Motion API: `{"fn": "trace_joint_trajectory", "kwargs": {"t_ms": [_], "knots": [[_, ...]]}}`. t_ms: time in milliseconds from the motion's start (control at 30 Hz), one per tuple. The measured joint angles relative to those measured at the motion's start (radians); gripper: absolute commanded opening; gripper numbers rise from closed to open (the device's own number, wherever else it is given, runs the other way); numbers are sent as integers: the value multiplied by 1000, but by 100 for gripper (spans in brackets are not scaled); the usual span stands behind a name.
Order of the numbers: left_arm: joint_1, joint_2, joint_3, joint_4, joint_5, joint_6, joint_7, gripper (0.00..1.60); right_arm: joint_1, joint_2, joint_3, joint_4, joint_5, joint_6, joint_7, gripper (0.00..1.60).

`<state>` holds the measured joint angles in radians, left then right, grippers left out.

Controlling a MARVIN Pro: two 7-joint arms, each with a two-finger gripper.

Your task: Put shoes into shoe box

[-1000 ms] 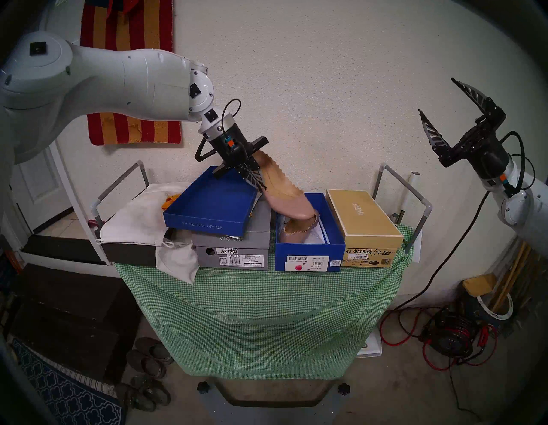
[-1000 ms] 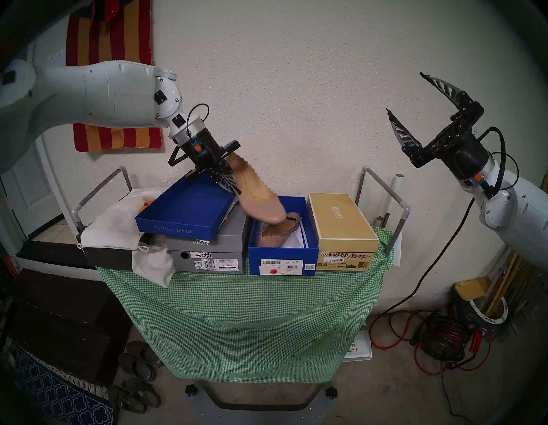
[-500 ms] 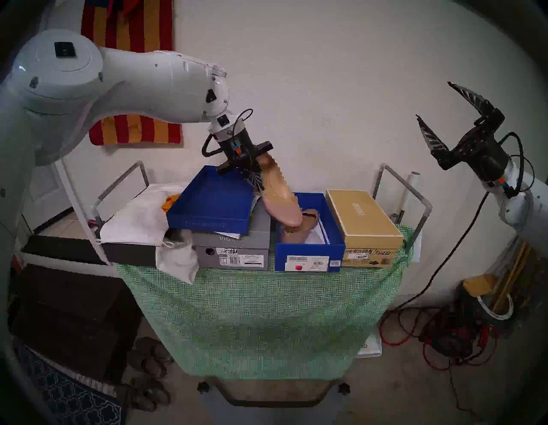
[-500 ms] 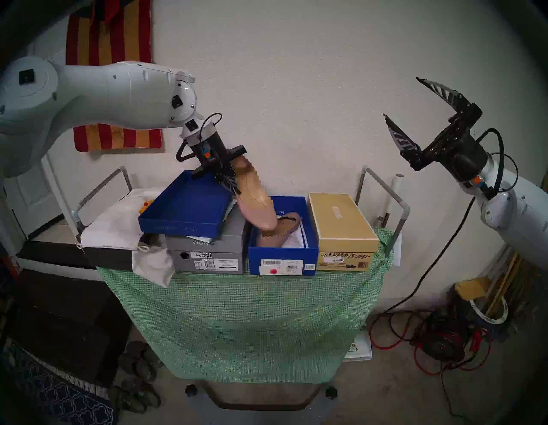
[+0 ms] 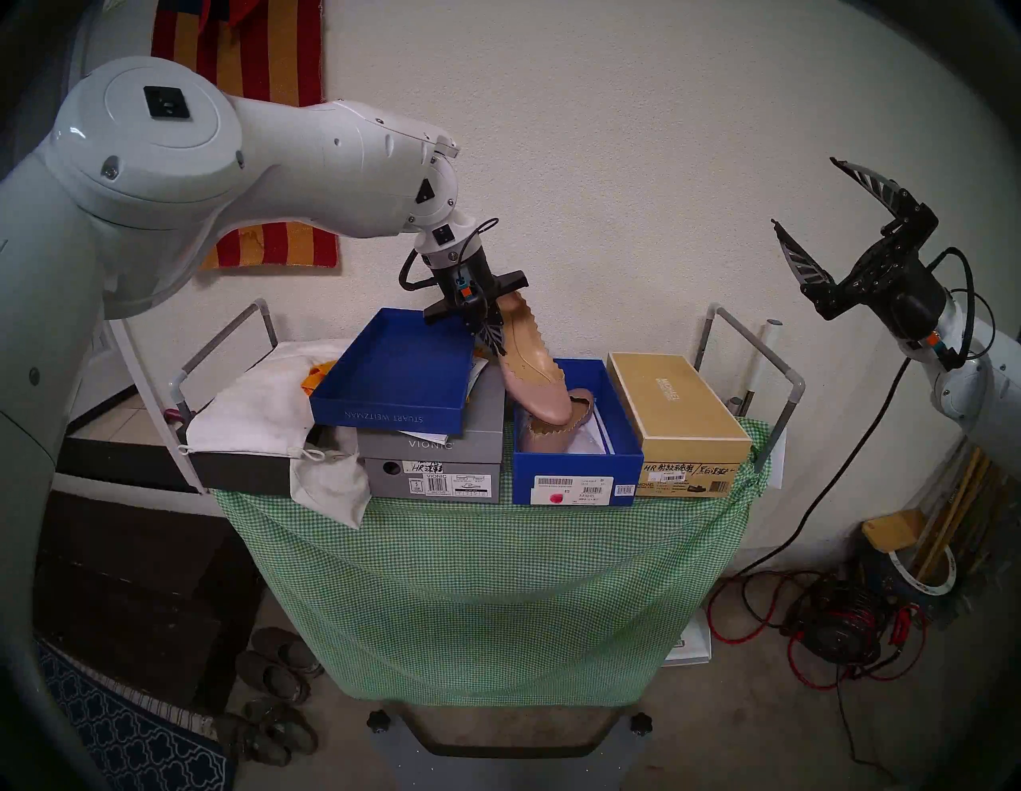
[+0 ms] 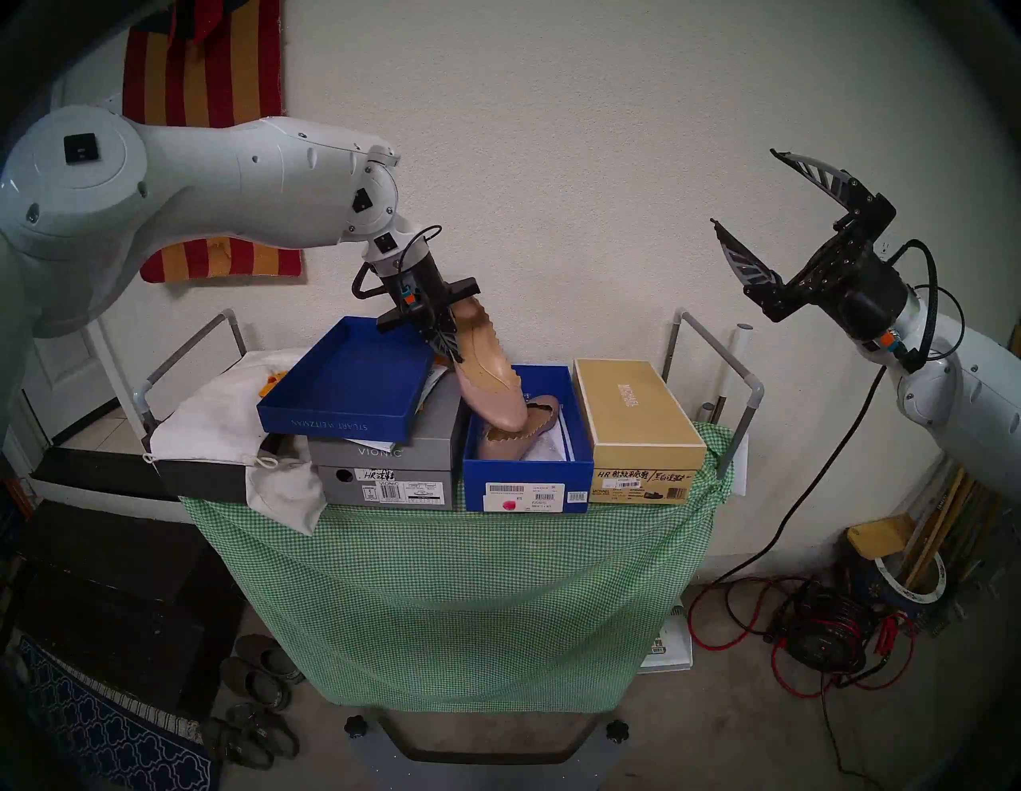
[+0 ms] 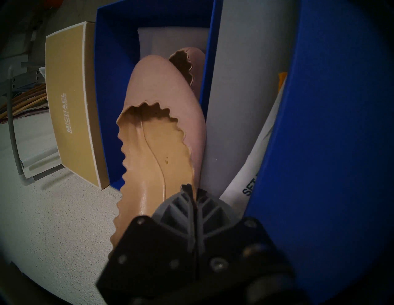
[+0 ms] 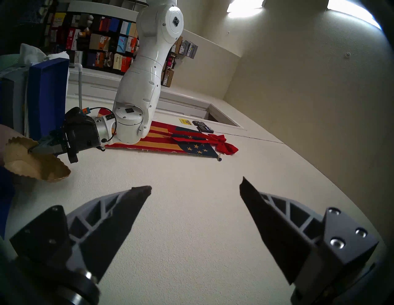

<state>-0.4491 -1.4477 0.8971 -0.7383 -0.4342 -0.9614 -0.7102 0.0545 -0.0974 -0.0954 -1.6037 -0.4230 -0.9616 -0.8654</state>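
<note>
"VIONIC" on grey box (image 5: pixel 436 444); "MICHAEL" on tan box (image 5: pixel 671 389)

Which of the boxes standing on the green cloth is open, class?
The deep blue box in the middle, with white labels. It has no lid and holds a pink shoe; the grey box and tan box are shut.

Light: you get even, soft room lighting.
Glare: ceiling fixtures (image 8: pixel 245 8) blow out.
Left wrist: dim, bottom blurred.
Edges: fisheye bending, dark rim.
</note>
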Motion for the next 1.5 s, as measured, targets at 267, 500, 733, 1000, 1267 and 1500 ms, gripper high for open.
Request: {"fn": "trace_joint_trajectory", "kwargs": {"t_ms": [267,500,733,1000,1267,1500], "knots": [[-20,-27,-45,-13,37,0,36,0,-6,0,9,2,-9,0,0,160],[-48,-36,-74,-95,63,0,46,0,-13,0,15,2,-10,0,0,160],[-61,-13,-78,-198,89,0,46,0,-19,0,23,3,-8,0,0,160],[-71,21,-81,-258,124,0,50,0,-27,0,31,3,-7,0,0,160],[-70,45,-95,-278,159,0,79,0,-35,0,40,3,-6,0,0,160],[-69,55,-114,-285,193,0,107,1,-43,0,48,3,-5,0,0,160]]}}
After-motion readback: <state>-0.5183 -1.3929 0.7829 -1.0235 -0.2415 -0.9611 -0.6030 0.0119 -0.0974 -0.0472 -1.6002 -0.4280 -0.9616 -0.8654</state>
